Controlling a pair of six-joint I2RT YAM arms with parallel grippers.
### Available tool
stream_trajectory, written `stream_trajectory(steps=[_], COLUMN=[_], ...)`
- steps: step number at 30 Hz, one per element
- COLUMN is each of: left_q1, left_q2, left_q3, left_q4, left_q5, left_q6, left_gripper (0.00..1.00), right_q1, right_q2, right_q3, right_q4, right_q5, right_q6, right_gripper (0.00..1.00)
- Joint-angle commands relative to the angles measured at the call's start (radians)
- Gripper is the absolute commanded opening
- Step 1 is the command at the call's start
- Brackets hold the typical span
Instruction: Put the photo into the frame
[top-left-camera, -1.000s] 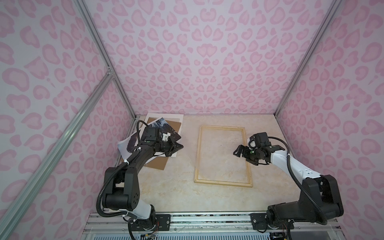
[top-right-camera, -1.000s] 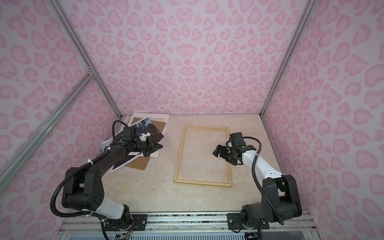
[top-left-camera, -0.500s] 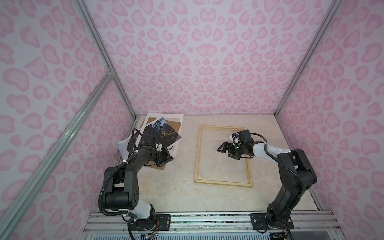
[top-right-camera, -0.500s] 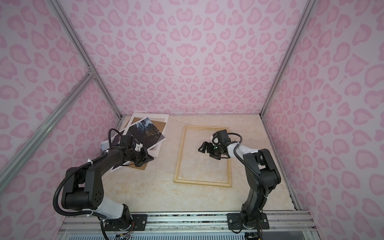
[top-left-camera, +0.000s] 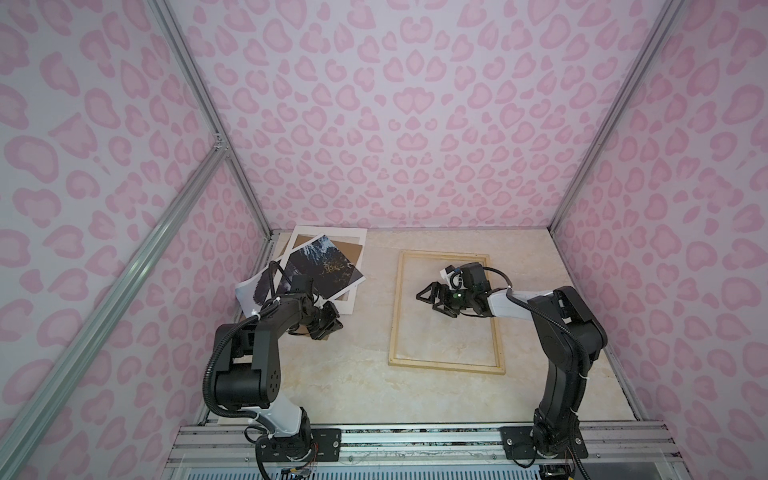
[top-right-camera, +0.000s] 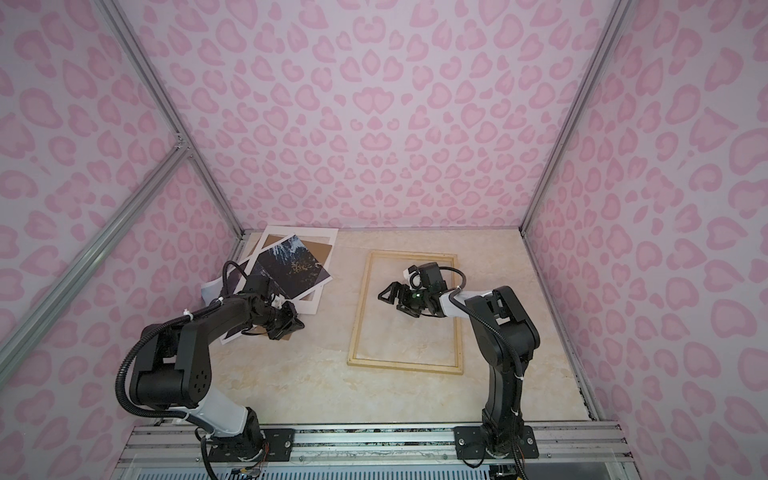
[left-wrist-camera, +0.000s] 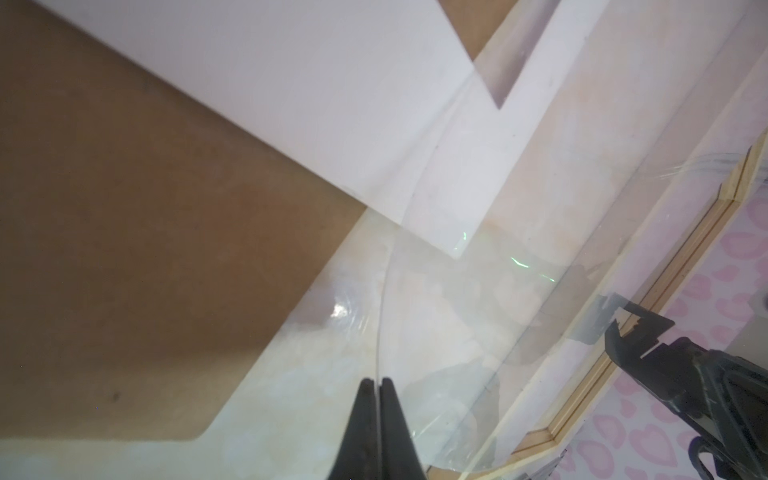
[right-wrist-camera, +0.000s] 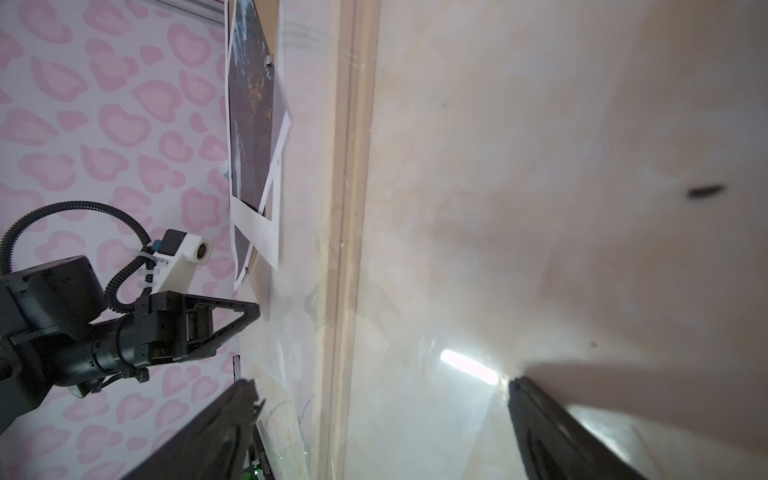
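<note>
In both top views the right tool (top-left-camera: 427, 302) has swung in from the frame's right-hand strip. It now hangs over the upper middle of the frame (top-left-camera: 395, 307), jaws spread wide with nothing between them. The left tool (top-left-camera: 332, 327) has drawn back off the photo (top-left-camera: 328, 266), down and to the left.

The photo lies tilted on the white mat board (top-left-camera: 328, 232) and brown backing board (top-left-camera: 354, 249) at the upper left of the counter (top-left-camera: 353, 386). It is well apart from the frame, with a bare strip of counter between them. The strip of counter below the frame is free for moving.

In the left wrist view the left tool (left-wrist-camera: 377, 384) is pressed tight, pinching the edge of a clear sheet (left-wrist-camera: 478, 332). The sheet bows away over the counter toward a frame (left-wrist-camera: 640, 307) corner. The backing board (left-wrist-camera: 145, 249) and mat board (left-wrist-camera: 332, 104) lie beyond its edge.

In the right wrist view the right tool (right-wrist-camera: 380, 390) has its fingers far apart and holds nothing. A frame (right-wrist-camera: 349, 166) strip runs up between them. The photo (right-wrist-camera: 253, 104) lies beyond that strip, with the left tool (right-wrist-camera: 245, 311) beside it.
</note>
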Motion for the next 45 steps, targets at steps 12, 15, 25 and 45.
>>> stream_trajectory(steps=[12,15,25,45], left_q1=[0.000,0.000,0.001,-0.024], left_q2=[-0.004,-0.007,-0.016,-0.360], left_q3=[-0.016,-0.024,-0.050,-0.003], left_q4=[0.001,0.011,0.038,-0.104], left_q5=[-0.019,-0.008,0.009,0.016], left_q6=[-0.001,-0.009,-0.024,0.070], left_gripper=[0.04,0.04,0.04,0.97], right_q1=[0.040,0.045,0.062,-0.094], right_q2=[0.039,0.028,0.002,-0.258], right_q3=[-0.094,-0.144,-0.251,-0.083], right_q4=[0.219,0.304,0.507,-0.448], right_q5=[0.056,0.067,0.082,0.165], right_q6=[0.141,0.172,0.250,-0.213], right_gripper=[0.46,0.37,0.18,0.00])
